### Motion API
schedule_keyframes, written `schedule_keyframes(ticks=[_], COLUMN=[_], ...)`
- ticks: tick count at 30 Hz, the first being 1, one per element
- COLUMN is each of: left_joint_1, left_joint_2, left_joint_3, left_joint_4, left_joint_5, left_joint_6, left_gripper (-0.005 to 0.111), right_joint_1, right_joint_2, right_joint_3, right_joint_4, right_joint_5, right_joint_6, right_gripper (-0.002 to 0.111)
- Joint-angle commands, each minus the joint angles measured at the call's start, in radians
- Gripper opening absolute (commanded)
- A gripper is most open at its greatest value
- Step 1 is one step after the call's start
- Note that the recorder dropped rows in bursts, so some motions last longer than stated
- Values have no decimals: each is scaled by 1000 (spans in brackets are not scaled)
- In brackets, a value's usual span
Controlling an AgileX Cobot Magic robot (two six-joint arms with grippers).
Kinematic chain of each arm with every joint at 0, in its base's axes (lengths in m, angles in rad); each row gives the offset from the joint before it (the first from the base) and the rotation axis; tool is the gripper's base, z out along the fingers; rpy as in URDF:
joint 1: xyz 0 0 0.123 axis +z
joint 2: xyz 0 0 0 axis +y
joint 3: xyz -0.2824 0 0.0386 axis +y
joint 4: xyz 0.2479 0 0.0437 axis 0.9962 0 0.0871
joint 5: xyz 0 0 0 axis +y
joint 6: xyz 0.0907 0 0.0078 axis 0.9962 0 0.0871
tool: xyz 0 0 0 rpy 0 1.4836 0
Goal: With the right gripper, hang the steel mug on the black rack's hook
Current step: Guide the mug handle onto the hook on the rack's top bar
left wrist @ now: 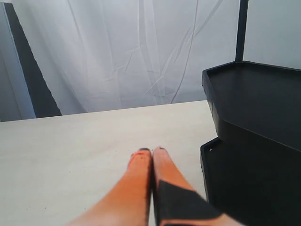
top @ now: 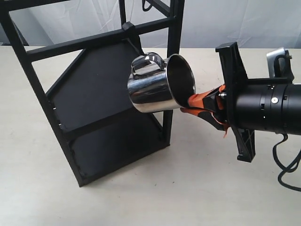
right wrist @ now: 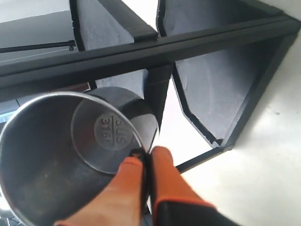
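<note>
My right end effector (top: pixel 200 104) pinches the steel mug (top: pixel 157 87) by its rim, mug on its side, handle up, below the hook (top: pixel 128 27); left end effector (left wrist: pixel 151 155) closed, empty.

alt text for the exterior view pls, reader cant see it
The right gripper holds the steel mug by its rim, tilted, handle up, against the black rack just below a crossbar on a pale table.
</note>
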State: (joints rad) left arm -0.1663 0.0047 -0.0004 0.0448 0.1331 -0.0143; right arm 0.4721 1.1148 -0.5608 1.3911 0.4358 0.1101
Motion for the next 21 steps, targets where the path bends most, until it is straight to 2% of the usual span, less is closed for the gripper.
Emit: schedule_keyframes(ticks=[1,21], left_joint_1=[-5,-5], left_joint_2=[-5,-5], left_joint_3=[0,0], left_joint_4=[0,0], left_joint_5=[-5,-5], left_joint_6=[-2,-2], left_gripper=[2,2], right_joint_1=[-6,-6], right_joint_2=[-2,-12], right_joint_3=[16,16], right_joint_4=[-23,-14], right_joint_5=[-59,-97], right_joint_6=[2,-5], right_gripper=[-1,-1])
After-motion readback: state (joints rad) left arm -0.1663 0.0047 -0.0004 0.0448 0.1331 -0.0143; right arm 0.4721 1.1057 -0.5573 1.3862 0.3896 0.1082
